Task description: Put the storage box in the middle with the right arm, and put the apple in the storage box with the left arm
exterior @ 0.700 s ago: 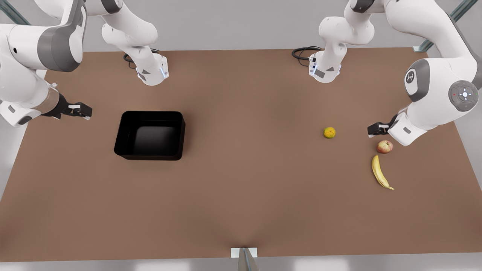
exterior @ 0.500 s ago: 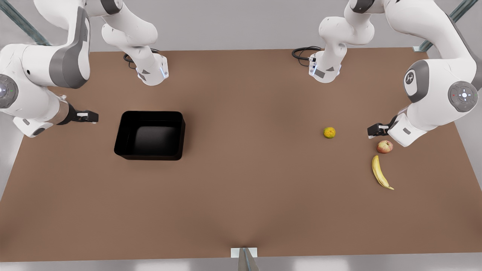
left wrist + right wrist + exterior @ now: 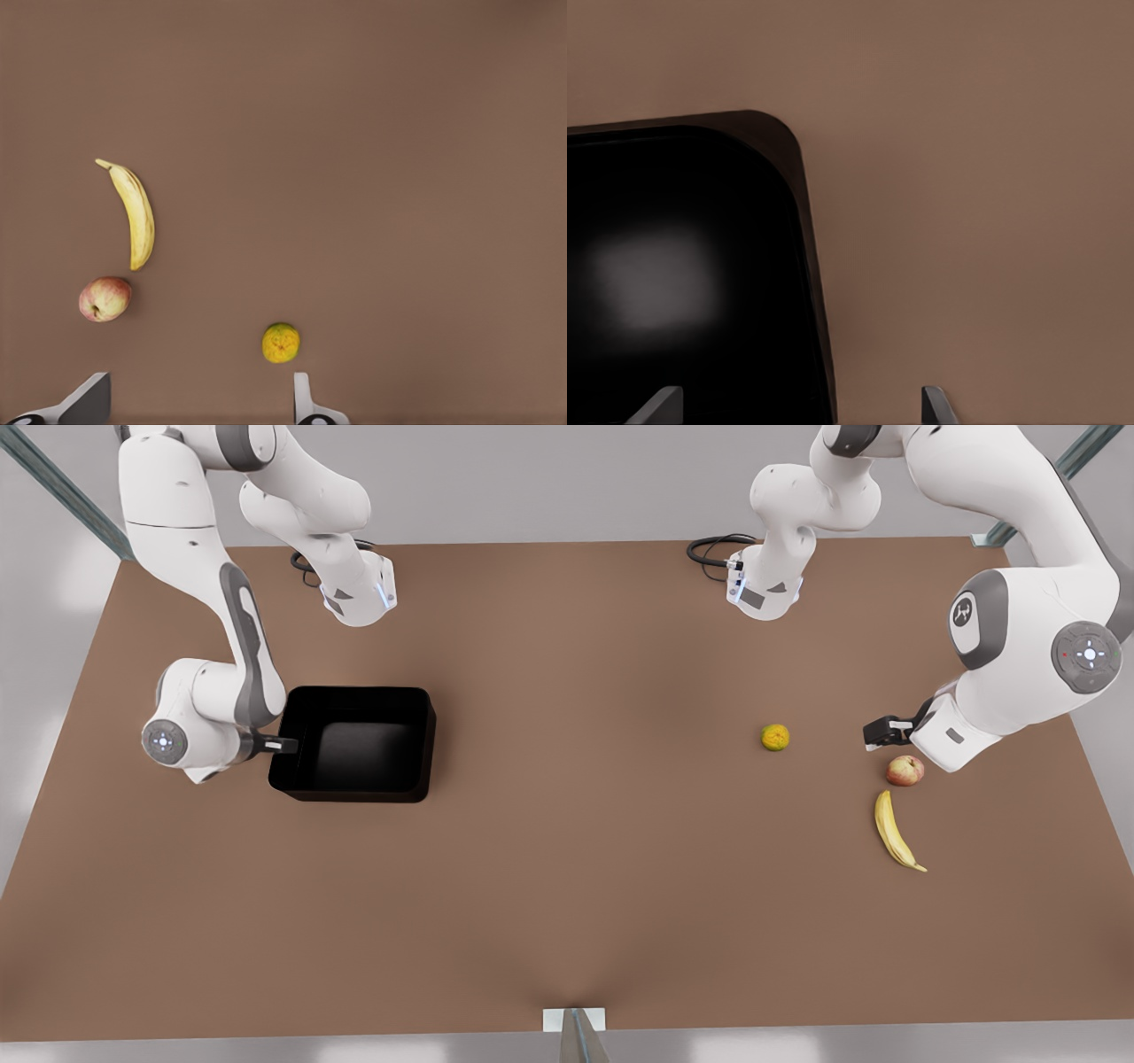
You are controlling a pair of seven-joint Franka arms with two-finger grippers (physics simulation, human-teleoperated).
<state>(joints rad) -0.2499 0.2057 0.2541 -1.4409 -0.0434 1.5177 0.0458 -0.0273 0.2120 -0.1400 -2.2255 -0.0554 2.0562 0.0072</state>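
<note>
Front view: the storage box (image 3: 354,744) sits on the brown table (image 3: 567,886) toward the front view's left, open top up. The right hand (image 3: 285,745) is at the box's wall on the front view's left side, over the rim; its finger spread cannot be told from here. On the front view's right, the apple (image 3: 904,771) lies on the table, well apart from the box. A tangerine (image 3: 775,737) lies near it toward the centre, and a banana (image 3: 895,832) lies just beside it on the camera's side. The left hand (image 3: 879,732) hangs close to the apple, clear of it.

Left wrist view: the left hand's two fingertips (image 3: 303,398) stand wide apart, holding nothing. The apple (image 3: 105,298), banana (image 3: 135,215) and tangerine (image 3: 281,343) rest on the table below, none touched.

Right wrist view: the right hand's fingertips (image 3: 935,405) are spread, one over the box interior, one over the table, straddling the wall (image 3: 815,292) near a rounded corner. Nothing is clamped.
</note>
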